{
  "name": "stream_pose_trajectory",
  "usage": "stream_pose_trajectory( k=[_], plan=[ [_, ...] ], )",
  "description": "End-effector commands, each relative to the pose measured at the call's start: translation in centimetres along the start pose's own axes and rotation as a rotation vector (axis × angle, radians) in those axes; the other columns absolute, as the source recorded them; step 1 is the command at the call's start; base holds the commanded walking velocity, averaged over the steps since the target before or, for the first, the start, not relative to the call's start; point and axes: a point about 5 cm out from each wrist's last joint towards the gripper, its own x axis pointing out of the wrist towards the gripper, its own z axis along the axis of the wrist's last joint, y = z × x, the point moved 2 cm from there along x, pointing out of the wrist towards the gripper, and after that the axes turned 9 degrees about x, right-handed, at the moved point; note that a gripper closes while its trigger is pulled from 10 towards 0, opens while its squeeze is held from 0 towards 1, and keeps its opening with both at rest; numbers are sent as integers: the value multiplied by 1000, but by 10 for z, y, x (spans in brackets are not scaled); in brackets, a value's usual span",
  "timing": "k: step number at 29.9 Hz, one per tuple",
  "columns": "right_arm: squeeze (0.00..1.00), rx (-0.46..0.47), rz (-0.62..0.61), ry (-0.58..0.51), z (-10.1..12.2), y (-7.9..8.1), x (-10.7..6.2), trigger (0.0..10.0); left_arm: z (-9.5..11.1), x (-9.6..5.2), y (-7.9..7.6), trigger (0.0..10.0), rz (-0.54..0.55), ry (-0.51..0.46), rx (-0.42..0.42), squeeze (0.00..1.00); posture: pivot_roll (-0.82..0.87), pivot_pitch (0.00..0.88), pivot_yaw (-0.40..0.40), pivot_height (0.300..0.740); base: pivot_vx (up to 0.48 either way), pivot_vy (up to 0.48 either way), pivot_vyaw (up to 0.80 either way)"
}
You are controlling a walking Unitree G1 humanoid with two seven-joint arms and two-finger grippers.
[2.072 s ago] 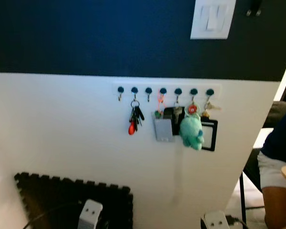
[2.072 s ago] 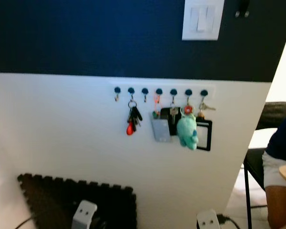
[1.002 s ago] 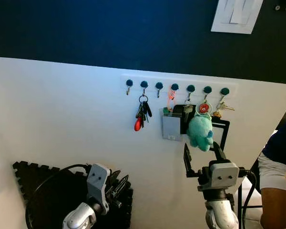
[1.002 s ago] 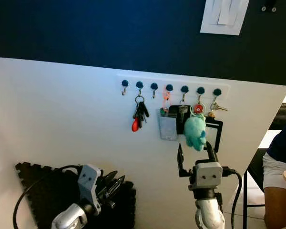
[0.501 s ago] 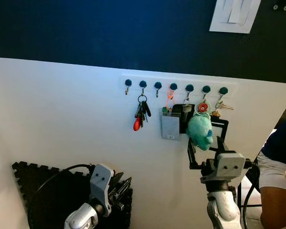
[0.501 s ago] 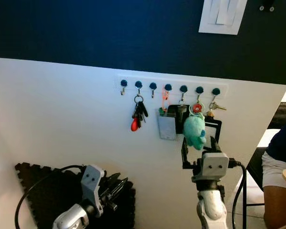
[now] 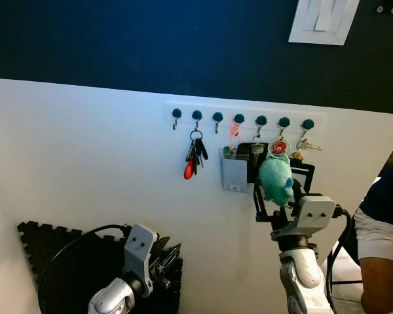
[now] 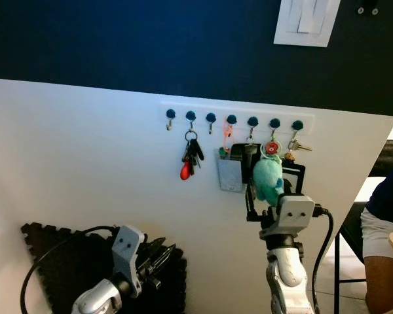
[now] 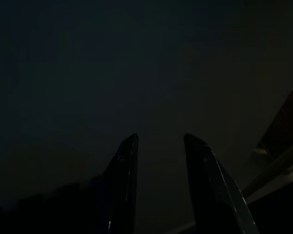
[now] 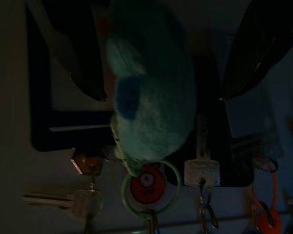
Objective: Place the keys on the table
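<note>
- black foam mat [image 7: 59, 258] low against the white wall, lower left
- left gripper [image 7: 167, 256] low in front of the mat, fingers nearly together with a narrow gap, holding nothing; its wrist view is dark, two black fingers [image 9: 124, 183] slightly apart
- hook rail [image 7: 245, 116] on the white wall strip just under the dark blue upper wall, row of round dark hooks
- black keys with red tag [image 7: 192, 157] hang from the second hook from the rail's left end
- grey card holder [image 7: 234, 174] on an orange loop near the rail's middle
- teal plush keychain [image 7: 275, 178] hangs from the sixth hook by a red-centred ring [image 10: 147, 181], over a black frame [image 7: 308, 175]
- right gripper [image 8: 267, 195] raised at the plush, fingers spread wide either side of it, not closed on it; contact unclear
- loose brass key [image 7: 309, 146] on the last hook at the rail's right end
- white light switch [image 7: 323, 21] up on the blue wall, upper right
- person's leg and dark sleeve [image 7: 383, 209] at the far right edge
</note>
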Motion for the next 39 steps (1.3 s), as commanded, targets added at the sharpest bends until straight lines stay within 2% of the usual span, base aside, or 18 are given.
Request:
stream_pose_trajectory(
  k=[1,10,11,14,16,18,19,20,21,39],
  plan=[
    [0,20,4,35,-6,2,2,10000,1,-1,3,10000,-1,12,26,0,70,35,-26,740,0,0,0],
    [0,37,11,50,-9,4,5,10000,1,-1,3,10000,-3,18,26,0,70,30,-27,740,0,0,0],
    [0,40,4,60,-11,4,5,9216,1,-1,3,10000,-3,19,27,0,70,30,-27,740,0,0,0],
    [0,44,-4,72,-13,3,6,9216,1,-1,4,10000,-3,20,27,0,71,31,-29,740,0,0,0],
    [0,49,-3,78,-14,4,7,6471,1,0,4,10000,-4,19,29,0,72,32,-28,740,0,0,0],
    [0,62,-5,78,-14,5,7,1608,2,0,4,10000,-4,18,30,0,73,32,-27,740,0,0,0],
    [0,64,-5,78,-14,5,8,980,2,0,4,10000,-4,18,30,0,73,32,-27,740,0,0,0],
    [0,64,-5,78,-14,5,8,980,2,0,4,10000,-4,18,30,0,73,32,-27,740,0,0,0],
    [0,67,-8,78,-14,4,8,0,2,0,4,10000,-3,18,30,0,72,34,-26,740,0,0,0],
    [0,83,3,63,-12,6,10,0,2,-1,5,10000,-6,24,45,0,78,36,-26,740,0,0,0]
  ],
)
